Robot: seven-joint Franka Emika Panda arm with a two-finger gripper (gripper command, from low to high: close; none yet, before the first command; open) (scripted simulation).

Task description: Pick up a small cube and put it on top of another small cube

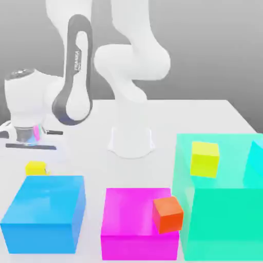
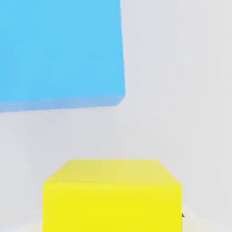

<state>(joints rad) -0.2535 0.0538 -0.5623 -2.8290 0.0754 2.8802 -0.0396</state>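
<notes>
- The gripper [image 1: 36, 163] is at the left of the frame in the exterior view, closed on the small yellow cube [image 1: 36, 168].
- That cube sits just above the blue box [image 1: 46, 200] in the picture; whether it touches the bench [image 1: 128, 172] I cannot tell. In the hand view it shows large and squared up, apart from the blue box.
- The small orange-red cube [image 1: 167, 214] is at the lower right of the frame, over the right-hand part of the magenta box [image 1: 136, 210] and well apart from the yellow one.
- The larger lime-yellow cube [image 1: 204, 159] appears against the top of the green box [image 1: 226, 215], right of centre.
- The arm [image 1: 131, 61] reaches across the upper left.
</notes>
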